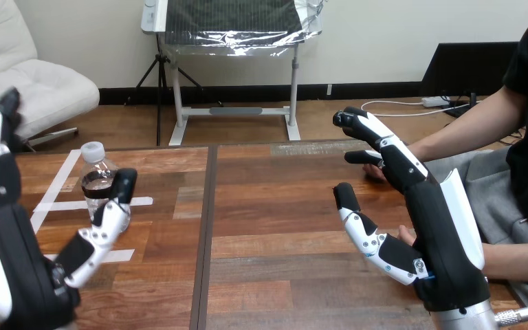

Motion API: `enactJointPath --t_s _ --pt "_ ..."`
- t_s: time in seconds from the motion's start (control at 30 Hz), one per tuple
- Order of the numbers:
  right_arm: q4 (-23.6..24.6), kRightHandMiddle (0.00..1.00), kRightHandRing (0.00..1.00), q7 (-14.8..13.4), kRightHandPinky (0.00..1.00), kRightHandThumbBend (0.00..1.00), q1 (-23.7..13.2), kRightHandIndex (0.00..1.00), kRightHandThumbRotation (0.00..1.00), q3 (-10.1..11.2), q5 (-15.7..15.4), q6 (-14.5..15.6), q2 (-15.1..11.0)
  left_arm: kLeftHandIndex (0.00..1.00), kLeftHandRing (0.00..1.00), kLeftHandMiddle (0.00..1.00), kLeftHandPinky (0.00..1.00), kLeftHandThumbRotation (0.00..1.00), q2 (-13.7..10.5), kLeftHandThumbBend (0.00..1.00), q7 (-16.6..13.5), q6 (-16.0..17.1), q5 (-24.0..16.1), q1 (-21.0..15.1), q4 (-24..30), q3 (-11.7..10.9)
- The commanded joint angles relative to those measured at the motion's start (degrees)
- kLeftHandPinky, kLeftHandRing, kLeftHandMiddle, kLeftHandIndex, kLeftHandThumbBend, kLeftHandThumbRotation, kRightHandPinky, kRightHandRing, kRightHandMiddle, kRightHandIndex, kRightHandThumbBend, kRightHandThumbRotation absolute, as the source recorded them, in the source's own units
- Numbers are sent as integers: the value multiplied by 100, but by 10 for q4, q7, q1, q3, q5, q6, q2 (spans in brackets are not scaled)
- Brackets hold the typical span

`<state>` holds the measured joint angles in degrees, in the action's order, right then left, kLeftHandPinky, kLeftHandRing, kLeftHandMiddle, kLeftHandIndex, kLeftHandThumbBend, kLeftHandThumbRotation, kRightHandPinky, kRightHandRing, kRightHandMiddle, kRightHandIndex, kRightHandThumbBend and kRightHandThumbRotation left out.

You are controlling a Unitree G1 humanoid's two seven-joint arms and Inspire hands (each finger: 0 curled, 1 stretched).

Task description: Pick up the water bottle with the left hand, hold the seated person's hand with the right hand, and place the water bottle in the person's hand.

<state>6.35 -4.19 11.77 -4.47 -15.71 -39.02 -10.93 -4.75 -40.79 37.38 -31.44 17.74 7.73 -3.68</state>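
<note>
Left robot hand (15, 275) stands splayed beside water bottle (98, 180), perhaps touching.

Left robot hand (20, 275): raised at near left, palm facing right, fingers (0, 172) straight and upright, thumb (103, 230) spread to the right. Right robot hand (443, 234): raised at near right, palm facing left, fingers (385, 144) extended toward far left, thumb (368, 234) spread left. Both hands unclenched.
</note>
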Motion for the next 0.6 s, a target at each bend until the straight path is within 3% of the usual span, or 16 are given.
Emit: enactJointPath --t_s 0.0,0.17,0.27,0.57 --pt "-6 91 86 -2 73 16 -34 84 0 0 0 -5 10 92 93 93 92 39 -17 75 7 -28 -20 -51 -7 -29" --pt "-6 91 86 -3 74 16 -34 84 0 0 -2 -3 11 93 95 94 94 41 -34 77 3 -60 -41 -76 -29 -47" --pt "-6 92 87 -5 76 16 -33 84 0 1 -3 -3 12 97 98 97 97 44 -59 80 23 -105 -27 -121 -79 -64" --pt "-7 91 87 -4 75 16 -33 85 0 -2 -1 -5 13 100 100 100 98 47 -86 83 56 -142 6 -178 -150 -72"
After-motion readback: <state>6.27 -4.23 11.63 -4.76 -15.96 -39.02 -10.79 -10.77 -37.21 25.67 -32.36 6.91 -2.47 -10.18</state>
